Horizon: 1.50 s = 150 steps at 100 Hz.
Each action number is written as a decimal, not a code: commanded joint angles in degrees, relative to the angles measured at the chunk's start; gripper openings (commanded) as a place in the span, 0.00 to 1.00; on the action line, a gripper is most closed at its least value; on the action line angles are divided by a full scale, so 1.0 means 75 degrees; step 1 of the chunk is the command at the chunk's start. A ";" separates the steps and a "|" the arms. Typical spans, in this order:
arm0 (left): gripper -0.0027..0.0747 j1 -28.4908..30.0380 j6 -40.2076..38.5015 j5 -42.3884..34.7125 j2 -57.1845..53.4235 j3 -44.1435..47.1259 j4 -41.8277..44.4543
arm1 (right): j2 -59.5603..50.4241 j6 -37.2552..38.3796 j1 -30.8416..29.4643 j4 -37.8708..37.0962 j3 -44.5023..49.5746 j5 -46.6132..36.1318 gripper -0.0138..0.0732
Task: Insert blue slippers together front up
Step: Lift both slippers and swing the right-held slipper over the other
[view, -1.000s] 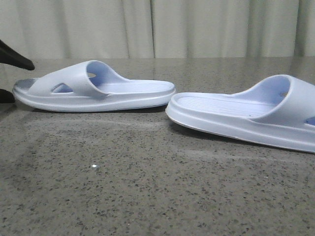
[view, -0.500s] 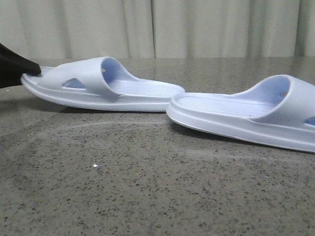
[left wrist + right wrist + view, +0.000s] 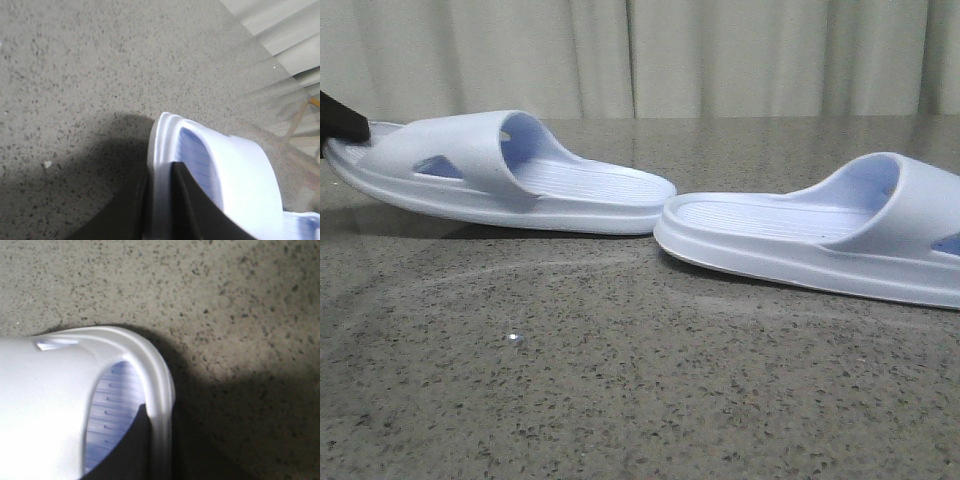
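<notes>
Two blue slippers lie heel to heel on the speckled grey table (image 3: 620, 400). The left slipper (image 3: 470, 165) has its toe end raised a little, with its heel end low by the table. My left gripper (image 3: 338, 118) is shut on that toe rim. In the left wrist view its black fingers (image 3: 192, 207) sit on either side of the rim (image 3: 161, 150). The right slipper (image 3: 820, 235) lies flat. My right gripper (image 3: 160, 440) is out of the front view. In the right wrist view one finger (image 3: 130, 447) lies inside the toe opening against the rim (image 3: 159, 385).
A pale curtain (image 3: 720, 55) hangs behind the table's far edge. The slippers' heel ends meet near the middle. A tiny white speck (image 3: 515, 340) lies on the table in front of them.
My left gripper closed on the left slipper's toe and raised it. The slipper slid right, then back left. The right slipper has barely shifted.
</notes>
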 commanded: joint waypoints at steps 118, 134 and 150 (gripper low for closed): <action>0.05 0.0013 -0.1293 0.0997 -0.0967 -0.0167 -0.0088 | 0.0305 -0.1508 0.0344 0.2892 -0.1879 0.1128 0.04; 0.05 0.0013 -0.1293 0.1314 -0.0964 -0.0167 -0.0422 | 0.0602 -0.1701 0.0344 0.3074 -0.1879 0.1163 0.04; 0.05 0.0013 -0.1293 0.1562 -0.0964 -0.0167 -0.0584 | 0.0897 -0.1822 0.0423 0.3302 -0.1879 0.1299 0.04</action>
